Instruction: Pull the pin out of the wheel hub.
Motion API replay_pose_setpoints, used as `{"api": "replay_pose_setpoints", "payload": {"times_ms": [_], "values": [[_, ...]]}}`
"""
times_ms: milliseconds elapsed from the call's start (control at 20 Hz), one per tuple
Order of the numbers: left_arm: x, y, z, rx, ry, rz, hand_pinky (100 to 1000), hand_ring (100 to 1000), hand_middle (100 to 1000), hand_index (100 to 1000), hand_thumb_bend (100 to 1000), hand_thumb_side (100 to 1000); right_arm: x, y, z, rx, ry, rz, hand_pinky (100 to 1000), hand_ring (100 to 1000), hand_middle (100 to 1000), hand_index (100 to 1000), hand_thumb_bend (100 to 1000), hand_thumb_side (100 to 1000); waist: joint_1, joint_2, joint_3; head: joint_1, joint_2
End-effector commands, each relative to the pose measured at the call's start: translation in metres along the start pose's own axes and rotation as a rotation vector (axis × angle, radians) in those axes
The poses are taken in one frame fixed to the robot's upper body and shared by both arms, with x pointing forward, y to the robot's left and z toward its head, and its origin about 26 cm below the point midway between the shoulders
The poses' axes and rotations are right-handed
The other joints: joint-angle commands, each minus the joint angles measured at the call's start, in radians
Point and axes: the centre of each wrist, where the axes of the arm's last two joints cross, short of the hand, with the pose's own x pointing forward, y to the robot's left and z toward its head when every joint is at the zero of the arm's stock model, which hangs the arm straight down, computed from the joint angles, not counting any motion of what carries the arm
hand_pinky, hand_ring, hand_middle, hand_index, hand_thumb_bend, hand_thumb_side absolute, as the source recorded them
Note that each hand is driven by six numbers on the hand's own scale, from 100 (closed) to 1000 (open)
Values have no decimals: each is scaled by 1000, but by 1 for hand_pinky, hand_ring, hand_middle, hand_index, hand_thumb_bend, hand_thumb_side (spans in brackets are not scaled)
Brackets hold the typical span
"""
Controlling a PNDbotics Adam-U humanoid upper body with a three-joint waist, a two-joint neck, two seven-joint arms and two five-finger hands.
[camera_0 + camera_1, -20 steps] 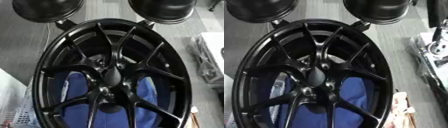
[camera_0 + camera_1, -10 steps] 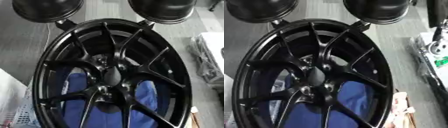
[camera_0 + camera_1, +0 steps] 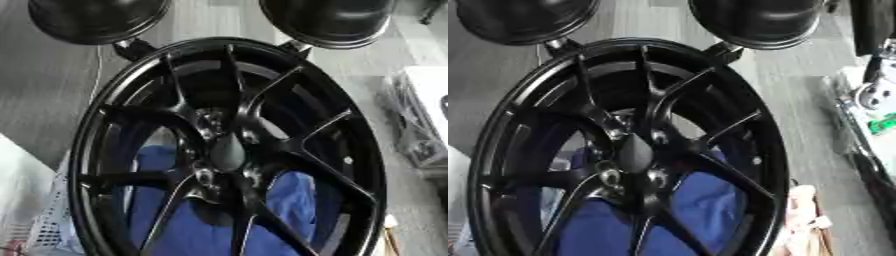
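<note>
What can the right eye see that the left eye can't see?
Only the right eye view shows a green thing at the right edge, a dark upright shape in the top right corner, and a pale, pinkish bundle by the wheel's lower right rim.

Only the left eye view shows a white, mesh-like thing at the lower left.

Both show the black wheel with its hub in the middle, blue cloth behind the spokes, and two round black domes at the top. Neither view shows a hand.
</note>
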Motion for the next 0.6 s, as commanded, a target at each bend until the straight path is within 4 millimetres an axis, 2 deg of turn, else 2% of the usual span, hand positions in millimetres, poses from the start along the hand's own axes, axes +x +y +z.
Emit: {"api": "replay_pose_setpoints", "payload": {"times_ms": [50, 100, 150, 550, 600], "values": [[7, 19, 0, 56, -38, 29, 837, 755, 696, 782, 100, 536, 9, -3, -6, -68, -2, 44, 524, 615, 616, 597, 100, 650, 4, -33, 3, -2, -9], [9, 20, 1, 65, -51, 47, 837, 755, 696, 782, 100, 536, 9, -3, -6, -68, -3, 45, 524, 615, 616, 597, 100, 650, 3, -33, 3, -2, -9], [13, 21, 2, 73, -72, 69, 823, 718, 666, 766, 100, 603, 9, -3, -6, -67, -3, 47, 524, 615, 616, 597, 100, 645, 2, -34, 3, -2, -8], [57, 24, 27, 76, -380, 240, 820, 696, 644, 762, 100, 630, 11, -4, -9, -71, -18, 72, 527, 617, 618, 599, 100, 623, -4, -39, 3, -3, -5], [61, 22, 31, 73, -415, 262, 820, 695, 641, 763, 100, 633, 11, -5, -9, -71, -19, 75, 528, 618, 618, 600, 100, 645, -5, -39, 3, -3, -4]]}}
